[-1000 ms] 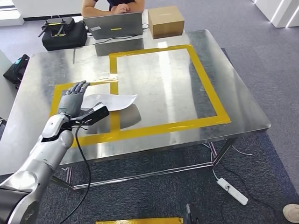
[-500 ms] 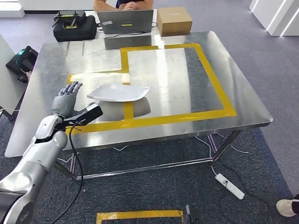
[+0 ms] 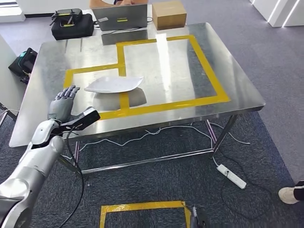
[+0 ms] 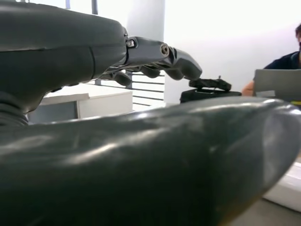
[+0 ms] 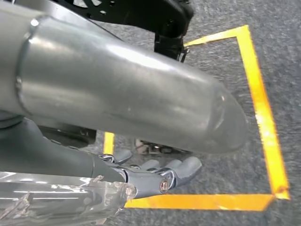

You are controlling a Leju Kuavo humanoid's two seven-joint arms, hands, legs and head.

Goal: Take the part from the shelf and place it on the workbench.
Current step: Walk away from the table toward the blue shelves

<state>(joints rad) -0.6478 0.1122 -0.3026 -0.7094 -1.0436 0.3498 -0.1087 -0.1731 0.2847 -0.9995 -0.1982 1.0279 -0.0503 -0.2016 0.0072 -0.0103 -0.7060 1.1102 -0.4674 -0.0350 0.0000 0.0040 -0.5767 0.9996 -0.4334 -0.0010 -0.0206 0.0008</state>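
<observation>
White part [image 3: 113, 84] lying flat on the bench [image 3: 172, 71], straddling the yellow tape line [image 3: 123, 100] near the front left of the marked rectangle, released and touched by nothing. Shaped like a thin, shallow tray with a slightly upturned rim; probably light and fairly stiff, perhaps a little flexible across its broad span. Smooth surface, likely slippery against hard fingers. Best taken at the rim, pinched from the near edge or the pointed end, with support under the flat if lifted again; little height above the bench for fingers to slide beneath. Placement judged essentially done.

Just left of the part and nearer the bench's front edge, left hand [image 3: 62, 102] hovering with fingers straight and spread, holding nothing, clear of the part. Same in the left wrist view: fingers [image 4: 167, 54] stretched out, nothing between them. Right hand [image 5: 156, 174] hanging low over grey carpet beside yellow floor tape [image 5: 264, 117], fingers loosely extended, nothing held.

Beyond the part, at the bench's far edge: a laptop [image 3: 123, 16], a cardboard box [image 3: 169, 14], a black bag [image 3: 71, 24], and a seated person behind the laptop.
</observation>
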